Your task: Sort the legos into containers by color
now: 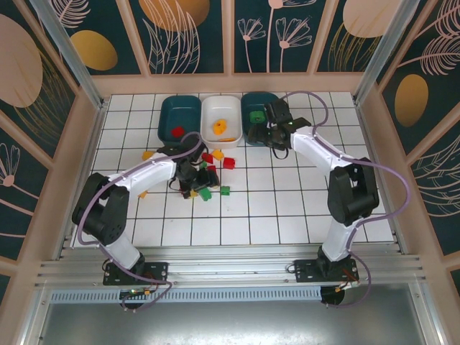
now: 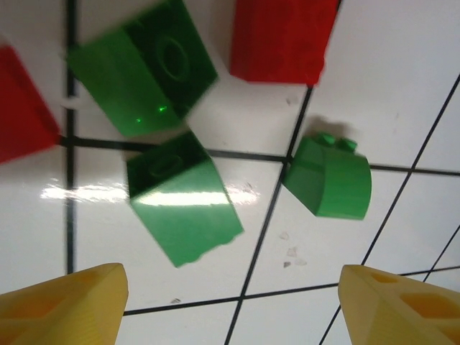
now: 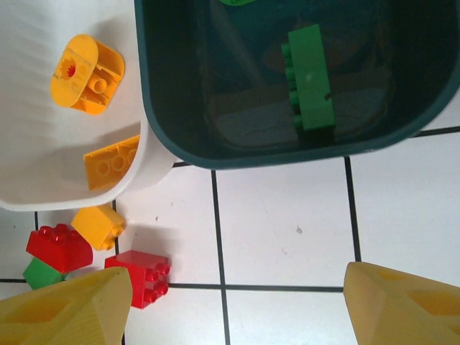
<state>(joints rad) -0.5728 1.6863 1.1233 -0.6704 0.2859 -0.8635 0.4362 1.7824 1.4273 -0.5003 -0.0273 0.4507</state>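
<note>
Early stage: few legos (image 3: 310,75) in trays (image 1: 207,122) at table's (image 1: 287,208) far edge, pile (image 1: 205,176) unsorted mid-table; left gripper (image 2: 230,280), right gripper (image 3: 237,284) both wide open, empty.

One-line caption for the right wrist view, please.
Open right gripper above tile, near a teal tray holding a green brick and a white tray holding two yellow-orange bricks.

Lab enclosure — aluminium frame (image 1: 223,272); patterned walls (image 1: 190,36)
</note>
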